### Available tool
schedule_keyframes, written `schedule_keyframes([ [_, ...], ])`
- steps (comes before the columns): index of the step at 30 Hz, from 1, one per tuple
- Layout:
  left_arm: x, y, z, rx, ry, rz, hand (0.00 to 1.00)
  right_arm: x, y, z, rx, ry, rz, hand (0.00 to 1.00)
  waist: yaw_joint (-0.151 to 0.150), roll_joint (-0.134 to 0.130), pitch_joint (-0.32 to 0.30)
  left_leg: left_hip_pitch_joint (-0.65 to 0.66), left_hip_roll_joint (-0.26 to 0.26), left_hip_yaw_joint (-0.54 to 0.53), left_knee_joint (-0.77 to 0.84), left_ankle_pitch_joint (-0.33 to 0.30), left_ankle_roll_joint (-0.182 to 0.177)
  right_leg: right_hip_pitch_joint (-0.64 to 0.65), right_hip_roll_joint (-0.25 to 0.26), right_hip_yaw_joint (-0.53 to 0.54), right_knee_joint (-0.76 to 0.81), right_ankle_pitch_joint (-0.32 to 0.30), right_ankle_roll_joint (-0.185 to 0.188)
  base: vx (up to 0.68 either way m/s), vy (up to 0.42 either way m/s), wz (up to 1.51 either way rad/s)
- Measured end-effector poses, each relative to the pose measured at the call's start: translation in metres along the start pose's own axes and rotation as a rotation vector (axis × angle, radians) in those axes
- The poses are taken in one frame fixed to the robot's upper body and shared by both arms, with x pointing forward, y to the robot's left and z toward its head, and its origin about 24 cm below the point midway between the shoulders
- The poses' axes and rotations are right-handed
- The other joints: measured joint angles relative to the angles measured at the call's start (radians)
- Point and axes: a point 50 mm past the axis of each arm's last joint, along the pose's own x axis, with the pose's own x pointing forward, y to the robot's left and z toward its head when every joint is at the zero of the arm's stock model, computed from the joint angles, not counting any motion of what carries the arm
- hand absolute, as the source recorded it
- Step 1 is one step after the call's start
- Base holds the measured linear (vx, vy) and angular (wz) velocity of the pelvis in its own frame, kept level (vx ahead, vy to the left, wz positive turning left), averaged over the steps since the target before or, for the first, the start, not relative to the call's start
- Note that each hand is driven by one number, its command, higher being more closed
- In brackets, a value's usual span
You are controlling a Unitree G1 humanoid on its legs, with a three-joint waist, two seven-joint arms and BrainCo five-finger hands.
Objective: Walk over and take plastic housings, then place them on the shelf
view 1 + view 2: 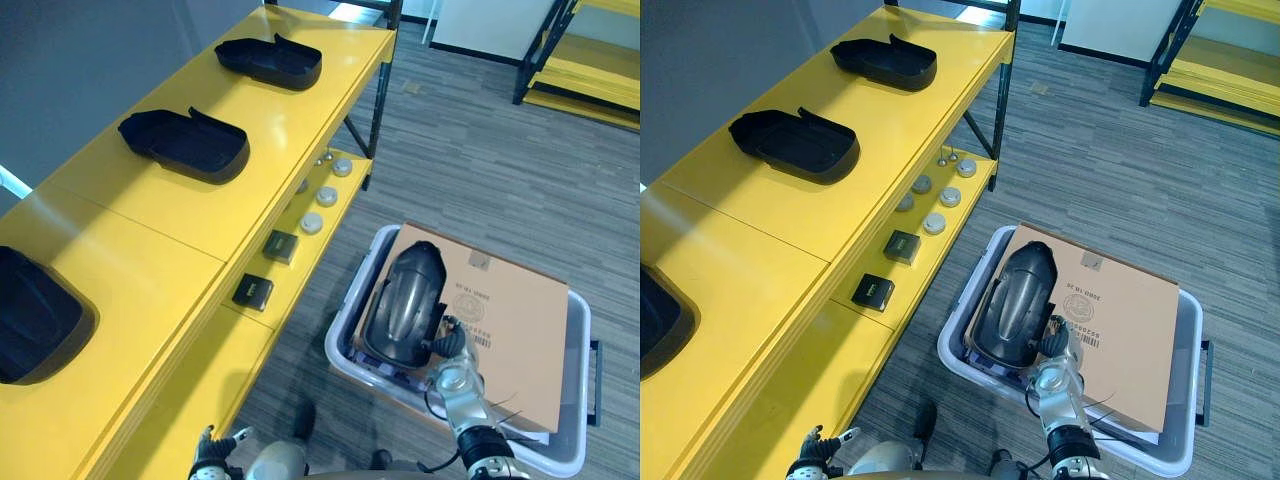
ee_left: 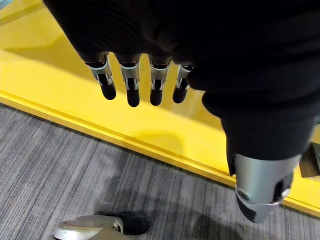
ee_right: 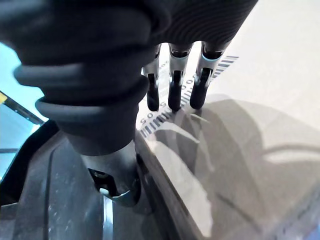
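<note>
A glossy black plastic housing (image 1: pixel 403 298) lies on a cardboard sheet (image 1: pixel 515 320) inside a grey bin (image 1: pixel 346 312) on the floor. My right hand (image 1: pixel 447 343) is at the housing's near end. In the right wrist view its fingers (image 3: pixel 174 95) reach out straight over the cardboard (image 3: pixel 250 125), and the thumb (image 3: pixel 118 182) hangs beside the housing's edge (image 3: pixel 45 200). The hand is open and grips nothing. Three more black housings (image 1: pixel 270 60), (image 1: pixel 185 143), (image 1: pixel 35 315) rest on the yellow shelf top (image 1: pixel 150 260). My left hand (image 1: pixel 212 455) hangs low by the shelf, fingers (image 2: pixel 132 85) straight.
The lower yellow shelf (image 1: pixel 300 270) carries several round caps (image 1: pixel 312 222) and two dark square boxes (image 1: pixel 253 291). Its black post (image 1: pixel 380 90) stands near the bin. Another yellow rack (image 1: pixel 585 60) stands at the far right across grey carpet.
</note>
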Motion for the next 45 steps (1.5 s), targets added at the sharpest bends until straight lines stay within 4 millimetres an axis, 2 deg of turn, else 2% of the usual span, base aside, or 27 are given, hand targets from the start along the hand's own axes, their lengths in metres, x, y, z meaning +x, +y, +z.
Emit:
schedule_keyframes([
  [5, 0.0, 0.0, 0.0, -0.001, 0.0, 0.0, 0.0, -0.004, 0.011, -0.004, 0.052, 0.029, 0.061, 1.0, -0.001, 0.0, 0.0, 0.0, 0.001, 0.004, 0.0, 0.0, 0.0, -0.005, -0.001, 0.011, 0.0, 0.001, 0.0, -0.06, 0.012, -0.06],
  [13, 0.001, 0.0, 0.003, -0.009, -0.007, 0.0, 0.0, -0.006, 0.008, 0.006, 0.101, -0.016, 0.059, 1.0, -0.001, 0.0, 0.0, 0.004, 0.002, 0.026, 0.0, -0.001, 0.001, -0.007, -0.002, 0.028, 0.0, 0.002, 0.0, -0.01, 0.002, -0.05],
  [18, 0.001, 0.001, 0.013, -0.035, -0.044, 0.006, 0.0, -0.01, -0.015, 0.012, 0.167, -0.073, -0.05, 1.0, -0.004, 0.0, 0.0, 0.011, 0.002, 0.028, 0.0, -0.001, 0.001, -0.002, -0.003, 0.031, 0.0, 0.002, -0.001, -0.01, -0.001, -0.02],
  [24, -0.006, -0.002, 0.047, -0.054, -0.201, -0.003, 0.0, -0.018, -0.05, 0.009, 0.23, -0.1, -0.249, 1.0, -0.009, 0.001, -0.001, 0.025, 0.004, 0.028, 0.0, -0.002, 0.0, 0.008, -0.005, 0.035, 0.003, 0.002, 0.0, -0.04, 0.004, -0.03],
  [28, -0.021, -0.011, 0.074, -0.083, -0.35, -0.017, 0.0, -0.027, -0.067, 0.014, 0.271, -0.154, -0.347, 1.0, -0.008, 0.011, -0.007, 0.026, 0.01, 0.042, 0.0, -0.013, -0.006, -0.008, -0.005, 0.059, 0.021, 0.0, -0.002, -0.04, 0.005, -0.16],
  [31, -0.039, -0.018, 0.099, -0.159, -0.47, -0.042, 0.0, -0.037, -0.079, 0.021, 0.305, -0.205, -0.429, 1.0, -0.01, 0.021, -0.014, 0.027, 0.009, 0.044, 0.009, -0.012, 0.003, -0.011, -0.008, 0.058, 0.034, -0.007, -0.003, -0.01, -0.002, 0.0],
  [33, -0.057, -0.019, 0.124, -0.213, -0.603, -0.056, 0.0, -0.043, -0.085, 0.032, 0.334, -0.259, -0.472, 1.0, -0.011, 0.024, -0.017, 0.027, 0.006, 0.044, 0.024, -0.02, 0.006, -0.01, -0.009, 0.056, 0.049, -0.017, -0.002, 0.0, 0.0, 0.0],
  [39, -0.106, -0.021, 0.173, -0.339, -0.898, -0.136, 0.0, -0.063, -0.087, 0.061, 0.396, -0.412, -0.498, 1.0, -0.016, 0.022, -0.052, 0.027, 0.002, 0.05, 0.036, -0.03, 0.01, -0.009, -0.01, 0.058, 0.052, -0.022, -0.002, 0.0, -0.001, -0.02],
  [43, -0.136, -0.024, 0.194, -0.384, -1.048, -0.195, 0.0, -0.074, -0.084, 0.08, 0.43, -0.507, -0.496, 1.0, -0.028, 0.016, -0.06, 0.027, 0.001, 0.053, 0.039, -0.033, 0.012, -0.009, -0.011, 0.066, 0.052, -0.022, -0.001, -0.02, 0.007, -0.03],
  [45, -0.143, -0.027, 0.201, -0.388, -1.09, -0.21, 0.0, -0.078, -0.082, 0.086, 0.435, -0.546, -0.487, 1.0, -0.029, 0.013, -0.068, 0.028, 0.001, 0.055, 0.039, -0.033, 0.012, -0.009, -0.011, 0.07, 0.052, -0.022, -0.001, -0.03, 0.01, -0.04],
])
